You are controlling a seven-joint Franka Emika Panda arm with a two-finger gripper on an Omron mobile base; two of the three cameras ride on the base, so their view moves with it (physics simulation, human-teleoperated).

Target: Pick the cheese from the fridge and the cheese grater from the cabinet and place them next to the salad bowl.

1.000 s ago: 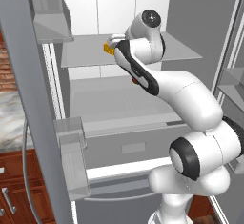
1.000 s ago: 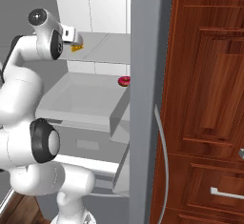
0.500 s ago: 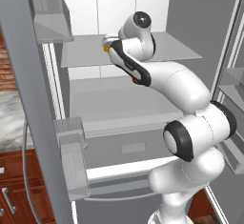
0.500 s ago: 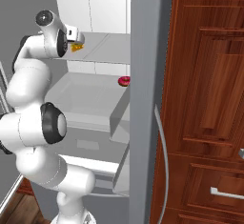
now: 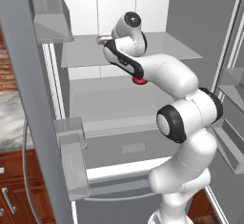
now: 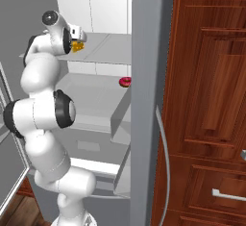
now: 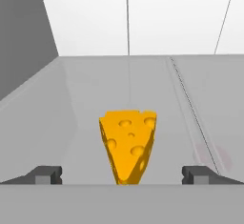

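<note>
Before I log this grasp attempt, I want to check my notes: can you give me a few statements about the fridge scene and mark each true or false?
1. The gripper is open, with the cheese between its two fingertips. True.
2. The cheese is lifted clear of the shelf. False: it stands on the fridge shelf.
3. The donut lies on a lower shelf than the cheese. True.
4. The fridge is closed. False: its interior is exposed and the arm reaches inside.
5. The cheese grater stands beside the cheese. False: nothing stands beside the cheese on that shelf.
</note>
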